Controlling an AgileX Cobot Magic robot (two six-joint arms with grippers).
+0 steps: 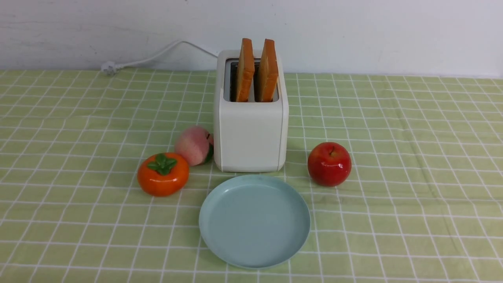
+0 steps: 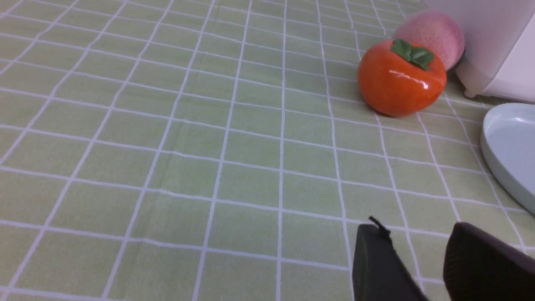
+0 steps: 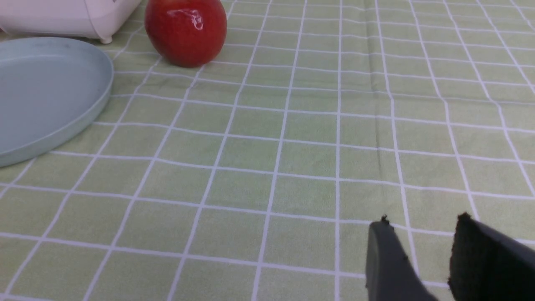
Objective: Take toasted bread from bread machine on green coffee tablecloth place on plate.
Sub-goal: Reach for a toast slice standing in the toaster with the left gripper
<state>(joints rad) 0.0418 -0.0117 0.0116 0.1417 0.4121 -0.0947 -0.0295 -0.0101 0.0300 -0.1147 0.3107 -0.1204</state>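
Two slices of toasted bread (image 1: 256,70) stand upright in the slots of the white bread machine (image 1: 250,129) at the middle of the green coffee tablecloth (image 1: 412,157). Just in front of the machine lies the pale blue-green plate (image 1: 254,221), with nothing on it. Neither arm shows in the front view. In the left wrist view my left gripper (image 2: 413,228) hangs open over bare cloth, with the plate's rim (image 2: 508,167) off to one side. My right gripper (image 3: 422,223) is open too, above bare cloth and well away from the plate (image 3: 46,96).
An orange persimmon (image 1: 162,174) and a pink peach (image 1: 193,145) sit left of the bread machine. A red apple (image 1: 329,164) sits to its right. The white cord (image 1: 157,57) runs to a plug by the back wall.
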